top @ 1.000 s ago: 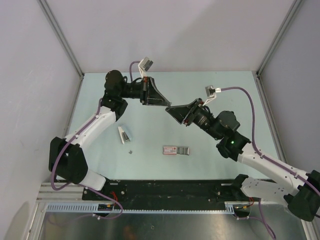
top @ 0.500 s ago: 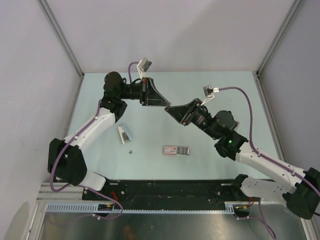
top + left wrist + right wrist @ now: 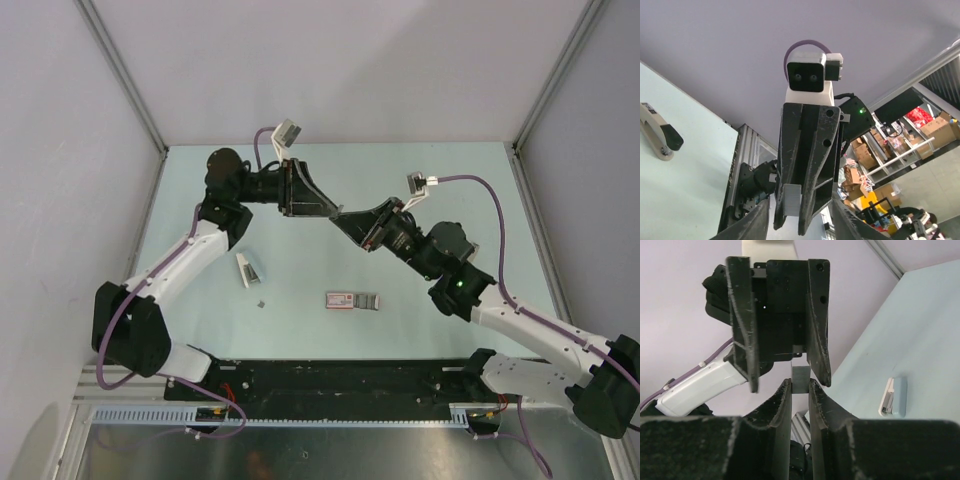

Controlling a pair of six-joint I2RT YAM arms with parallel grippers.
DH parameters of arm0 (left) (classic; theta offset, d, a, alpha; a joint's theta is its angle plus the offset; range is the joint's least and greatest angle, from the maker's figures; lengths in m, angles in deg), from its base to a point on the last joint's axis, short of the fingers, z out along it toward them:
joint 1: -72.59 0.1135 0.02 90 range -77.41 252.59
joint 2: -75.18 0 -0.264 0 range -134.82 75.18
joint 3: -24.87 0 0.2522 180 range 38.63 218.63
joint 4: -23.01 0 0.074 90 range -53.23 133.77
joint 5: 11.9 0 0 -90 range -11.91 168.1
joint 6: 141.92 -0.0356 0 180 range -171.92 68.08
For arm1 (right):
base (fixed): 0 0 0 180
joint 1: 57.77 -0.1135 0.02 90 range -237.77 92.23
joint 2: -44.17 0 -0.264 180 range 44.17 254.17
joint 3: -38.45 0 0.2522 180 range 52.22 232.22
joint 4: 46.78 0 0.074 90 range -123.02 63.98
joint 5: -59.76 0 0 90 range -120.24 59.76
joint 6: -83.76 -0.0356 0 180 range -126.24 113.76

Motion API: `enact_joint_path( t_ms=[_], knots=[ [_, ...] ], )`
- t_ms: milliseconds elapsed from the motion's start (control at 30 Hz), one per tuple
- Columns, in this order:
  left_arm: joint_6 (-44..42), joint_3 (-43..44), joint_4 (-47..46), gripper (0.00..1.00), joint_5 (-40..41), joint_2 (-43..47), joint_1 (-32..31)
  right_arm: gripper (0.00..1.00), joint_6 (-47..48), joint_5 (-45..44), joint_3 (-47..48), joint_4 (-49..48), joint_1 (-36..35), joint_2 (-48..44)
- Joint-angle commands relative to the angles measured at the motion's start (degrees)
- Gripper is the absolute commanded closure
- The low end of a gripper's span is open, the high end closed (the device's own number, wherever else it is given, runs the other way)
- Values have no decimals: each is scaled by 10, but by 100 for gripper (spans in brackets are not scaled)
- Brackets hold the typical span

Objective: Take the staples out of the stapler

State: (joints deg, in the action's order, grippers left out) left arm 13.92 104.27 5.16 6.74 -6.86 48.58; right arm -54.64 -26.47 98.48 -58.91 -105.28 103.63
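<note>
The red and white staple box lies flat on the table, in front of both arms. Above the table's middle the two grippers meet tip to tip. My right gripper (image 3: 337,218) (image 3: 800,382) is shut on the staples (image 3: 801,375), a short pale grey strip standing out of its fingertips. Seen from the left wrist, the same staples (image 3: 789,200) sit between the right gripper's black fingers. My left gripper (image 3: 339,211) (image 3: 800,212) is open, its jaws spread on either side of the right gripper's tips and apart from the strip. From above, the staples are just visible where the tips meet.
A small white and grey piece (image 3: 247,268) (image 3: 894,396) lies on the table under the left arm. A tiny dark speck (image 3: 261,303) lies near it. Grey walls (image 3: 330,70) close off the back and sides.
My left gripper has opened and let go of the staples. My right gripper has closed on them. Both arms have hardly shifted.
</note>
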Motion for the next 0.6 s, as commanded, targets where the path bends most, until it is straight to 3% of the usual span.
enact_joint_path(
  t_ms=[0,133,200,300,400,567],
  knots=[
    [-20,-1,-12,37,-1,29,2,93,10,-11,4,18,1,-13],
    [-56,0,10,13,6,29,20,93,24,-9,4,100,1,-28],
    [-140,12,103,4,13,29,29,93,28,-14,4,157,2,-33],
    [-353,57,339,1,79,19,31,92,32,-31,5,264,-3,-31],
    [-484,82,492,1,166,-5,27,93,27,-79,4,371,-22,-16],
    [-591,75,579,0,277,-22,19,95,-4,-171,4,503,-72,32]
  ],
)
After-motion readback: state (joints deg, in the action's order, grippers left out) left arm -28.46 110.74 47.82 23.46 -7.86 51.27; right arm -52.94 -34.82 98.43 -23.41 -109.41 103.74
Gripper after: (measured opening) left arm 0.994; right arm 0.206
